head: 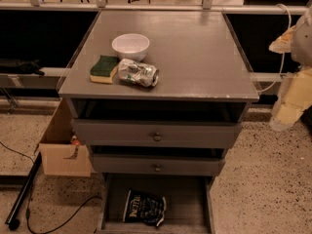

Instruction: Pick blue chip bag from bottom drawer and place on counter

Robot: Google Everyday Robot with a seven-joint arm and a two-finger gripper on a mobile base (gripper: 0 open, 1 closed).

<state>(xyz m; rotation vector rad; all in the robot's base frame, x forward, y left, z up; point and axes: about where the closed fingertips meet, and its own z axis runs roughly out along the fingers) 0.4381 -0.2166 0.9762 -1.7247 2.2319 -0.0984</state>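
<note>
step: reach not yet begun | bag (145, 207) lies in the pulled-out bottom drawer (187, 204), left of middle | gripper (285, 113) off the table's (195, 57) right edge, high; its state I cannot tell | next: descend low into drawer, grasp crinkly bag from above

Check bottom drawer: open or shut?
Open: bottom drawer pulled out, blue chip bag lying on its floor. The gripper hangs right of the counter.

Test lab is suggested: speckled floor (273, 179), loose cables (58, 219), cardboard box (63, 157) and metal rails (146, 7) are noted around the counter (195, 57). The gripper (288, 106) is seen at right edge, beside it.
</note>
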